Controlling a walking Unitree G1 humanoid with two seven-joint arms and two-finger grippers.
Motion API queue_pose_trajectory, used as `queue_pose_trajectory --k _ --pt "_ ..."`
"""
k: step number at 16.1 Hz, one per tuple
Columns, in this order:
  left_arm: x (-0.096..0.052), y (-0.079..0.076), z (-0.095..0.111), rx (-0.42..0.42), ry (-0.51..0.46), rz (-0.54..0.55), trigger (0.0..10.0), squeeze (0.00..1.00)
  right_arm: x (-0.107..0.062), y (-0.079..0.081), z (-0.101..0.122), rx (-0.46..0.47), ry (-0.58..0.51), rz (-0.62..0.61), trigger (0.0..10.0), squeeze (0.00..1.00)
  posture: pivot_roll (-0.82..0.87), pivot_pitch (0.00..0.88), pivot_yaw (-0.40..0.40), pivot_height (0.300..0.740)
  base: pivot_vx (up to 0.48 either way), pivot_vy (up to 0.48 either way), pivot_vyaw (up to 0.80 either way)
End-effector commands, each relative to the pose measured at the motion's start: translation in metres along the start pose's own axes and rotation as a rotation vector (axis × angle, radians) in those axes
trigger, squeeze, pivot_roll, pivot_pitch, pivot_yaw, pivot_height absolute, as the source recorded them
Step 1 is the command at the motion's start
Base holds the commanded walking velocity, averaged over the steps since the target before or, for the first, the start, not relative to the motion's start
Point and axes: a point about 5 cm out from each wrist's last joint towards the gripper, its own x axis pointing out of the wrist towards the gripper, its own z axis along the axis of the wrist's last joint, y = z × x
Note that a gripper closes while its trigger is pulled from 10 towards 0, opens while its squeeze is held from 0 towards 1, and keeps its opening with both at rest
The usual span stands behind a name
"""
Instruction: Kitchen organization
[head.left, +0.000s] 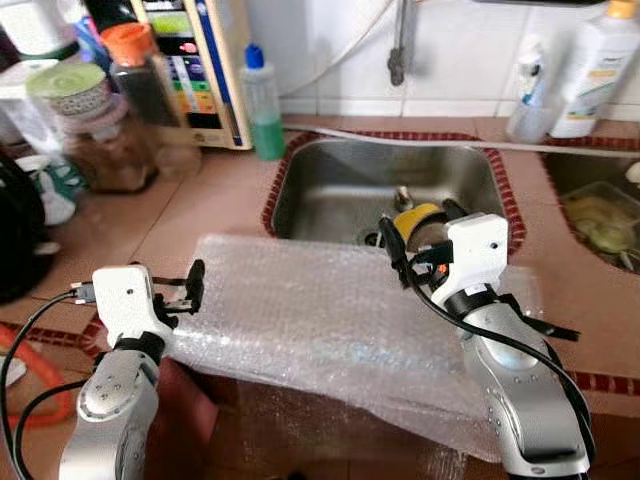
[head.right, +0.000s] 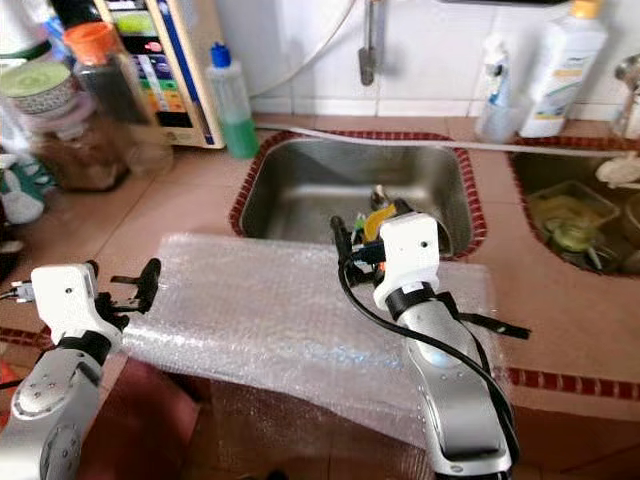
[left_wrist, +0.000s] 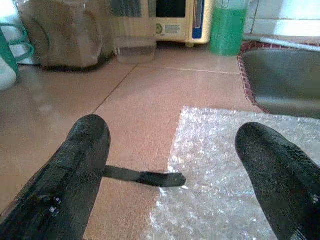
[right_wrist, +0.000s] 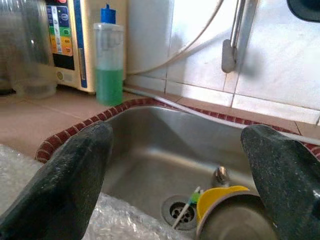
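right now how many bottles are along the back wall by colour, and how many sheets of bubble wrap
green-liquid bottle: 1
white bottle: 1
bubble wrap sheet: 1
total: 3

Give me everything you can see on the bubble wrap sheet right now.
The bubble wrap is a clear, bubbled plastic sheet lying flat on the tiled counter in front of the sink. Its near edge droops over the counter's front, and its far edge reaches the sink's rim. The left pincer hovers open at its left edge, one finger above it. The right pincer is open over its far edge, near a yellow-rimmed item.
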Motion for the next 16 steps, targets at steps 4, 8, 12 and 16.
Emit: queue_pose_trajectory --k 4,8,12,16 --pt "0.0028 0.0021 0.0027 0.013 -0.016 0.02 10.0 0.0 0.0029 -0.0006 0.0003 0.001 0.004 0.011 10.0 0.0 -0.2 0.078 0.109 0.74 0.0 0.0 0.0" --pt "0.0033 0.0006 0.0018 0.016 -0.015 0.02 10.0 0.0 0.0036 -0.0007 0.0003 0.001 0.006 0.013 10.0 0.0 -0.2 0.078 0.107 0.74 0.0 0.0 0.0" --pt "0.0027 -0.0006 0.001 0.014 -0.012 0.019 10.0 0.0 0.0051 -0.0002 0.0005 0.0 0.005 0.016 10.0 0.0 -0.2 0.082 0.105 0.74 0.0 0.0 0.0" --pt "0.0018 -0.0005 0.0007 0.015 -0.01 0.017 10.0 0.0 0.0059 0.0006 0.0006 0.002 0.005 0.014 10.0 0.0 -0.2 0.084 0.108 0.74 0.0 0.0 0.0"
